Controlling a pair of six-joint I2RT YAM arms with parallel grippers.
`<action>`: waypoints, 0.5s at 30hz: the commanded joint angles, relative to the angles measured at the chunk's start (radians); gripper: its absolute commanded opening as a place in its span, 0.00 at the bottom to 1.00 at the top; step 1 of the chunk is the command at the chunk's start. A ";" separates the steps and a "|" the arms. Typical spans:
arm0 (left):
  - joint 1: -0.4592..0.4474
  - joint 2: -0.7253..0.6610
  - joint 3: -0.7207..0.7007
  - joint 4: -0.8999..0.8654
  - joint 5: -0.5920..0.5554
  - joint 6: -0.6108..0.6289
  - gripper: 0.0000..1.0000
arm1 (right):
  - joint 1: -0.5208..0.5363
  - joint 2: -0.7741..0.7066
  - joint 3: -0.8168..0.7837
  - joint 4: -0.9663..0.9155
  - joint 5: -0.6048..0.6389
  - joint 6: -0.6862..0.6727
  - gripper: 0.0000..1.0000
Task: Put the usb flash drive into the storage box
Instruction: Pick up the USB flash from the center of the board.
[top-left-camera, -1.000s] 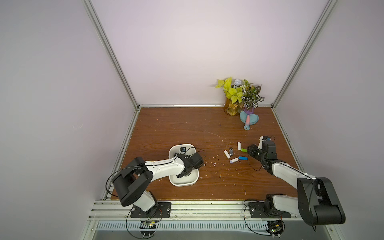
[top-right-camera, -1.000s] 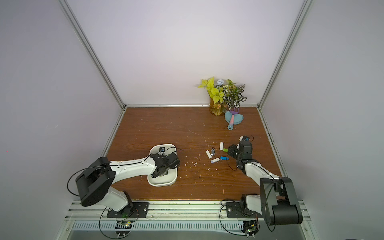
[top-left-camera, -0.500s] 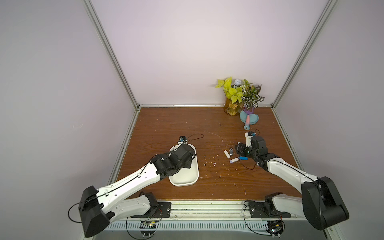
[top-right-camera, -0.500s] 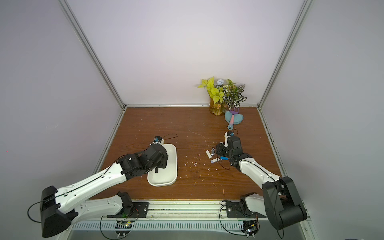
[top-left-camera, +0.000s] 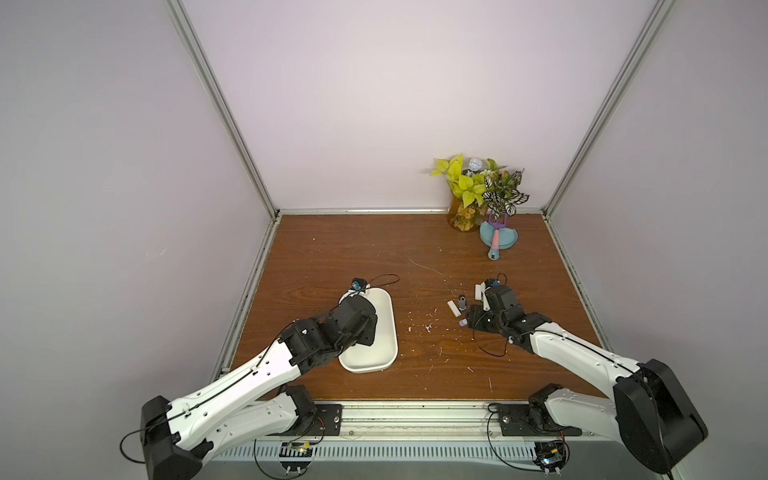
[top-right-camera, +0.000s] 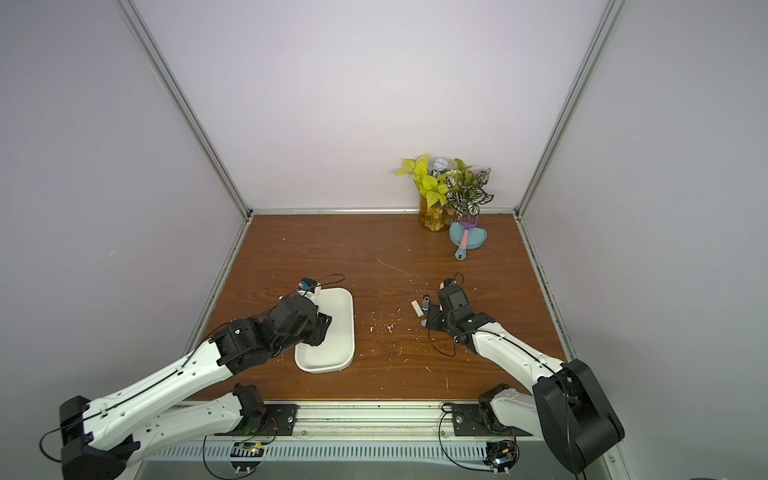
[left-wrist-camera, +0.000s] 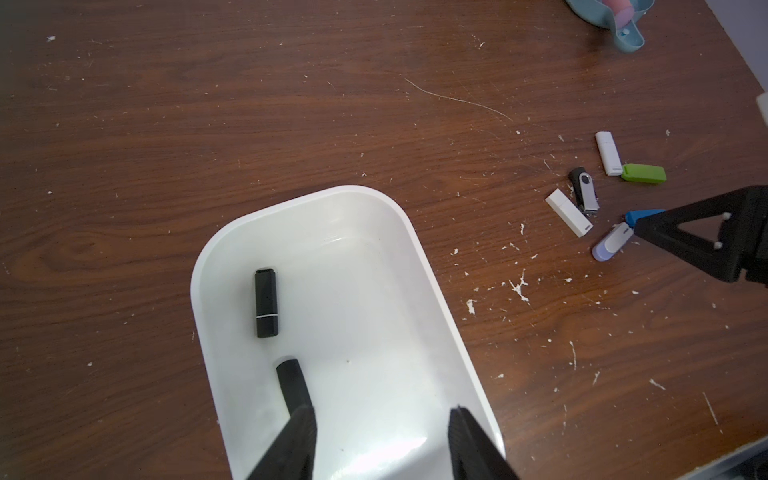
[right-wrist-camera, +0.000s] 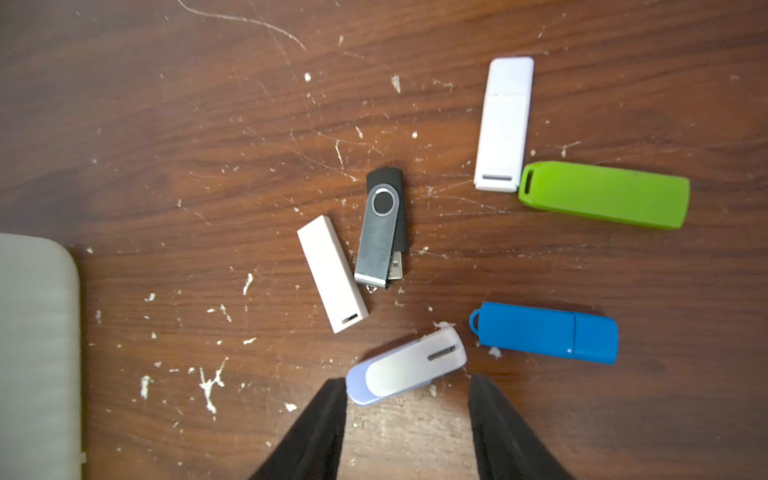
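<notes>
The white storage box (top-left-camera: 392, 328) (top-right-camera: 351, 332) lies left of centre on the wooden table. A black usb flash drive (left-wrist-camera: 266, 302) lies inside it, and a second dark stick (left-wrist-camera: 291, 382) shows by one finger. My left gripper (left-wrist-camera: 382, 411) (top-left-camera: 368, 332) hangs open over the box, holding nothing. Several drives lie loose to the right: two white (right-wrist-camera: 332, 274) (right-wrist-camera: 503, 124), a black-and-silver swivel drive (right-wrist-camera: 380, 228), a green one (right-wrist-camera: 602, 195), a blue one (right-wrist-camera: 544, 332) and a lilac-white one (right-wrist-camera: 409, 361). My right gripper (right-wrist-camera: 407, 380) (top-left-camera: 468, 318) stands open just short of the lilac-white drive.
A vase of leafy plants (top-left-camera: 465, 212) and a blue dish with a pink-handled tool (top-left-camera: 498, 239) stand at the back right. White crumbs (left-wrist-camera: 519, 286) are scattered between the box and the drives. Enclosure walls close the sides and back.
The left arm has stretched out, with its gripper raised over the box. The right gripper has moved left onto the cluster of drives. Both jaws stand wider.
</notes>
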 joint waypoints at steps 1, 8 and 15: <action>0.009 -0.005 -0.009 0.002 0.012 0.019 0.51 | 0.008 0.025 0.052 -0.058 0.039 -0.105 0.53; 0.009 -0.017 -0.012 0.002 0.001 0.015 0.52 | 0.008 0.106 0.128 -0.031 0.063 -0.198 0.55; 0.009 -0.020 -0.015 0.002 0.003 0.015 0.52 | 0.005 0.313 0.262 -0.095 0.047 -0.211 0.44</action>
